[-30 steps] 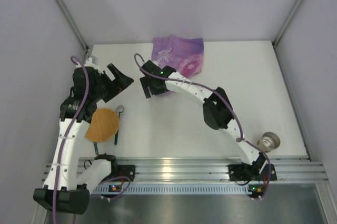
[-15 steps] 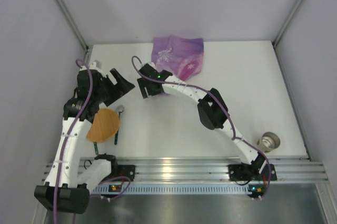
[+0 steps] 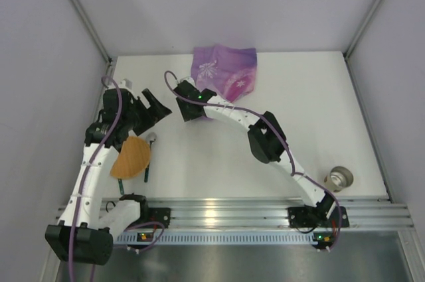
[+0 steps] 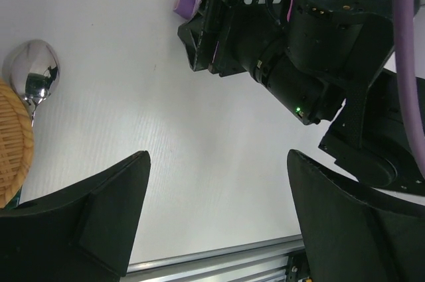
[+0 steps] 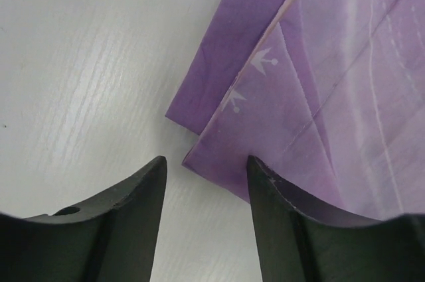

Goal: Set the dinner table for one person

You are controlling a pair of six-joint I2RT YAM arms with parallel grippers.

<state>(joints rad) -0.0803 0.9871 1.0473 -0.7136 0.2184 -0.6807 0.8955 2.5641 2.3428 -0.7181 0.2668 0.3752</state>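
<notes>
Purple placemat (image 5: 319, 96) corner sits between jaws of half-open right claw (image 5: 206, 162); left claw (image 4: 218, 156) wide; cup (image 3: 339, 178) contents unclear.

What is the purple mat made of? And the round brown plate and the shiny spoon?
The purple mat looks like thin paper or plastic sheet, matte: it is folded with sharp creases and printed snowflakes. The round brown plate looks like woven bamboo or wicker, with fine ridged lines. The spoon is probably polished metal: its bowl mirrors the room.
</notes>
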